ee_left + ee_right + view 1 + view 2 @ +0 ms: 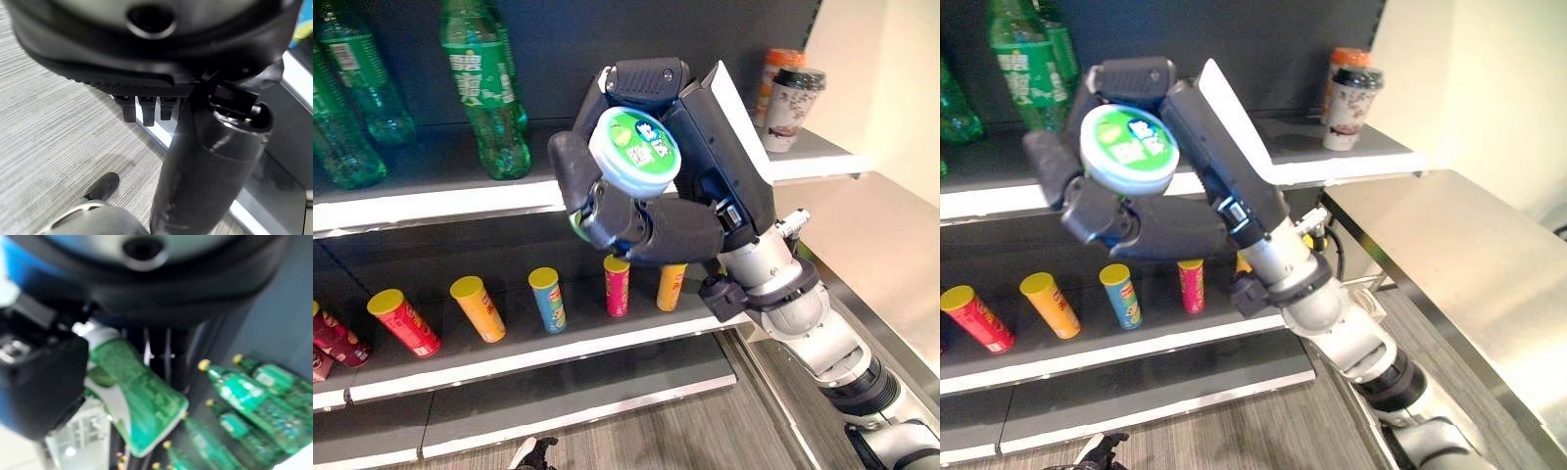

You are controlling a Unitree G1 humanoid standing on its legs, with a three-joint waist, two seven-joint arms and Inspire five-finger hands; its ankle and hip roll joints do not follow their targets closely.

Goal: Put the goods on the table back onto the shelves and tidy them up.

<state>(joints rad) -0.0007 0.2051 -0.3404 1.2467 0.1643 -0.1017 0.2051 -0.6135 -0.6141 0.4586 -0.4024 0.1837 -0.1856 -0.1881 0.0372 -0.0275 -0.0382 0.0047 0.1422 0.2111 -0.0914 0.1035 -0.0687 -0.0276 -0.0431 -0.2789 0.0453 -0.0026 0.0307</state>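
R hand [636, 211] is up in front of the shelving w/ fingers and thumb curled round a green cup-shaped tub [633, 152]. Its white-rimmed, green-labelled lid faces the head cam, so the long axis runs roughly from cam toward the shelf back, tilted. R wrist view shows the tub's green tapered body [139, 406] wedged in the grip, glossy w/ printed wrap.

L hand [146, 105] shows in its own wrist view, low over grey wood-grain floor by the shelf base. Short finger stubs hang relaxed and hold nothing, so it reads as idle. R hand is the one doing the job.

Key relation: the upper shelf [440, 201] lies at abt 9–10 o'clock from the tub, its white front lip just beyond and below the hand. Green plastic soda bottles [489, 88] stand there, clear and ribbed. A free stretch of shelf sits at 3 o'clock, near two lidded drink cups [788, 98].

Lower shelf [558, 338] at 6 o'clock holds a row of small crisp tubes [548, 299], cylinders in red, orange, blue, pink and yellow w/ yellow caps.

Likely next: bring the tub upright and carry it in over the lip. Smooth tapered wall could slip if the grip eases early.
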